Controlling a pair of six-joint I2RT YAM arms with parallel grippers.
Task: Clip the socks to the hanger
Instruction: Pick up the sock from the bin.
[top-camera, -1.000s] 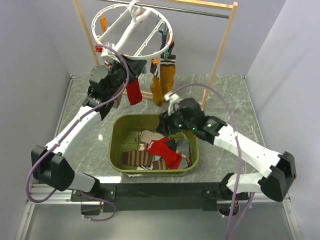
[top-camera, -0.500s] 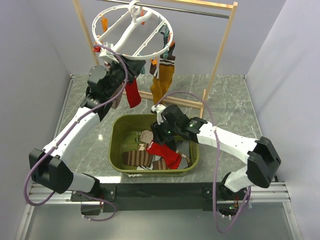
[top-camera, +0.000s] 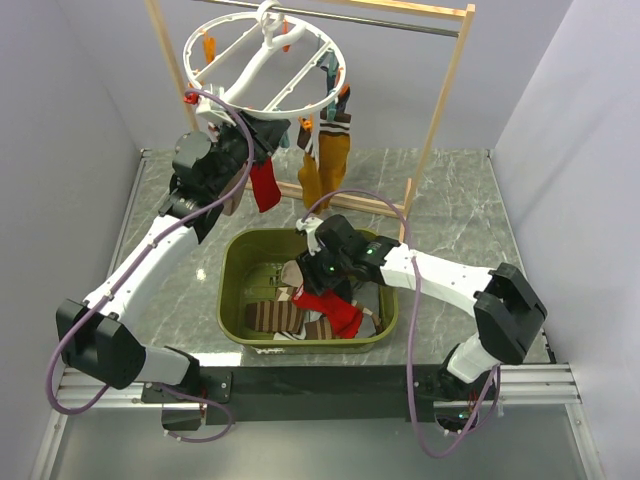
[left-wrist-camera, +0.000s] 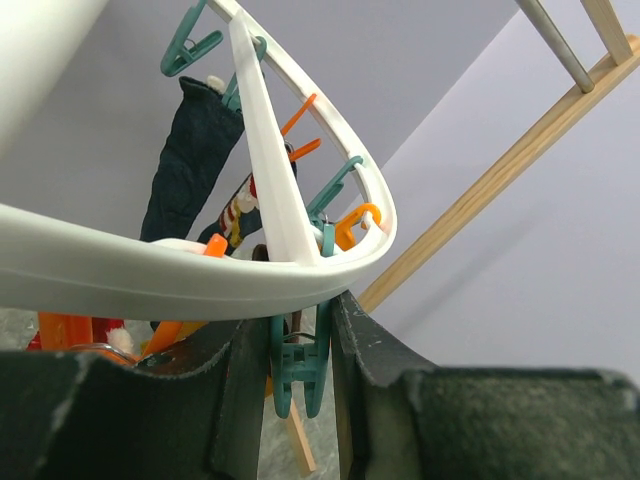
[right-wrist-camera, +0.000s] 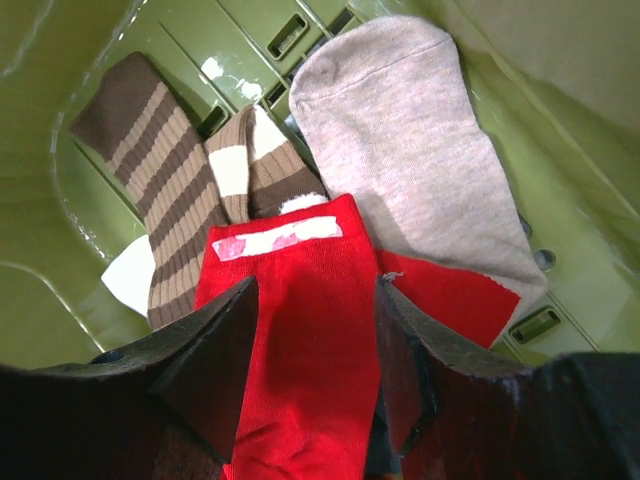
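Crowding red sock (right-wrist-camera: 300, 340): grey sock (right-wrist-camera: 400, 150), bin (right-wrist-camera: 50, 290).

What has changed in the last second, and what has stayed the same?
The right gripper swung left, down into the green bin, and now stands open over the red sock. Nothing was taken or released. The left gripper stayed on the teal clip under the hanger.

Grey marbled table (top-camera: 470, 200). Olive-green bin (top-camera: 228, 285) sits on it, directly beneath right gripper (top-camera: 312, 268), and below and nearer than left gripper (top-camera: 262, 135). Wooden rack foot (top-camera: 375, 205) rests on table just beyond right gripper, past bin's far wall.
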